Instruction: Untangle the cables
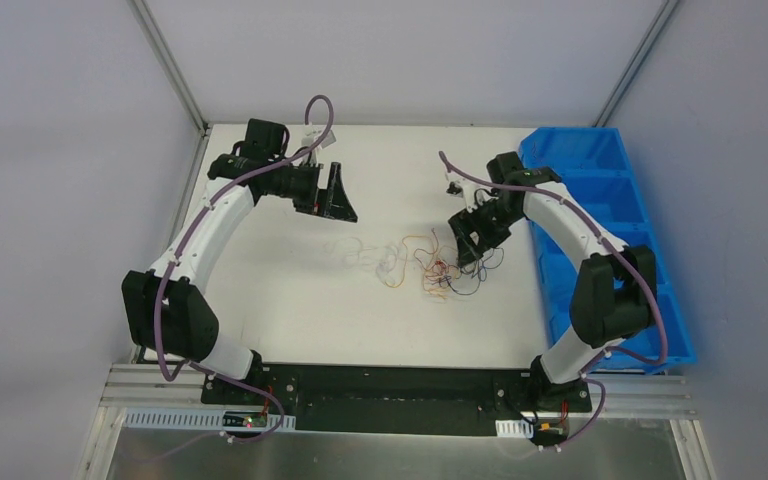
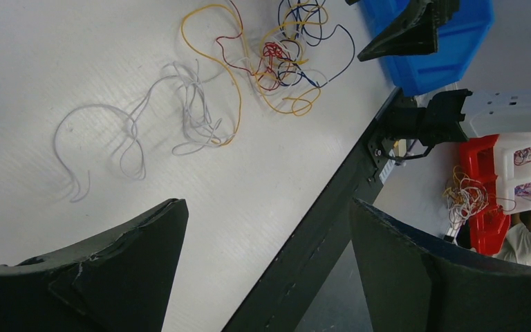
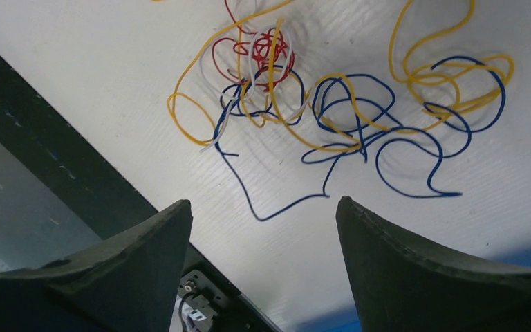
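Observation:
The cables (image 1: 430, 265) lie mid-table as thin loose wires. In the right wrist view a red knot (image 3: 266, 48) sits among yellow loops (image 3: 332, 135) and blue loops (image 3: 387, 138). In the left wrist view white wires (image 2: 180, 117) trail left of the coloured clump (image 2: 283, 62). My left gripper (image 1: 338, 195) is open and empty, raised just left of the table's centre, near the white wires. My right gripper (image 1: 470, 245) is open and empty, just above the clump's right edge; a blue wire end (image 3: 276, 214) lies just beyond its fingertips.
A blue compartment bin (image 1: 600, 180) runs along the table's right edge, close behind my right arm. The black front rail (image 1: 390, 385) bounds the near edge. A red and white parts rack (image 2: 498, 187) with more wires stands off the table.

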### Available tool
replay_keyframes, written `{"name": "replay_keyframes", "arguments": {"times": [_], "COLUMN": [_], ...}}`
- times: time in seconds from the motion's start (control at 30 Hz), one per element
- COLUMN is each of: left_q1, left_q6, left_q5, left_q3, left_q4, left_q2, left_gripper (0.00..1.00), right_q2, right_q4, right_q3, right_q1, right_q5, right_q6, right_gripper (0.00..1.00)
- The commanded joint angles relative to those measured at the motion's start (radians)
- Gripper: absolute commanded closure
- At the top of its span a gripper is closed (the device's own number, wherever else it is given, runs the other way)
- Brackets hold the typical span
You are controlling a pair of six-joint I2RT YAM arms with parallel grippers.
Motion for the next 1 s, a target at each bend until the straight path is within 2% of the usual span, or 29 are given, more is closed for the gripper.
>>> {"name": "replay_keyframes", "arguments": {"times": [0.0, 0.13, 0.3, 0.4, 0.43, 0.57, 0.6, 0.67, 0.7, 0.77, 0.87, 0.97], "left_q1": [-0.007, -0.007, -0.007, -0.007, -0.009, -0.069, -0.09, -0.118, -0.126, -0.131, -0.148, -0.173], "left_q6": [-0.012, -0.012, 0.003, 0.013, 0.022, 0.109, 0.124, 0.13, 0.121, 0.101, 0.109, 0.118], "left_q5": [0.013, 0.0, -0.02, -0.014, -0.013, -0.079, -0.106, -0.139, -0.149, -0.151, -0.135, -0.125], "left_q3": [-0.035, -0.057, -0.072, -0.077, -0.081, -0.1, -0.098, -0.09, -0.09, -0.093, -0.095, -0.1], "left_q4": [0.008, 0.007, 0.007, 0.008, 0.008, 0.016, 0.018, 0.027, 0.04, 0.071, 0.122, 0.173], "left_q2": [-0.021, -0.038, -0.061, -0.065, -0.062, -0.007, 0.019, 0.083, 0.116, 0.173, 0.247, 0.305], "left_gripper": [0.13, 0.17, 0.18, 0.18, 0.18, 0.25, 0.29, 0.31, 0.32, 0.3, 0.28, 0.28], "right_q2": [0.039, 0.09, 0.163, 0.193, 0.193, 0.167, 0.162, 0.15, 0.141, 0.126, 0.095, 0.066], "right_q4": [0.115, 0.128, 0.124, 0.083, 0.069, 0.041, 0.03, 0.017, 0.016, 0.008, 0.004, 0.003], "right_q3": [0.014, 0.073, 0.088, 0.099, 0.104, 0.124, 0.134, 0.147, 0.151, 0.162, 0.177, 0.192], "right_q1": [0.06, 0.116, 0.139, 0.138, 0.139, 0.14, 0.139, 0.14, 0.139, 0.138, 0.137, 0.138], "right_q5": [0.038, 0.049, 0.132, 0.138, 0.122, 0.06, 0.049, 0.034, 0.029, 0.025, 0.015, -0.013], "right_q6": [0.008, 0.046, -0.005, -0.037, -0.039, -0.013, 0.002, 0.026, 0.04, 0.063, 0.089, 0.11], "right_gripper": [0.24, 0.27, 0.31, 0.51, 0.63, 0.98, 1.0, 1.0, 0.96, 0.67, 0.47, 0.44]}}
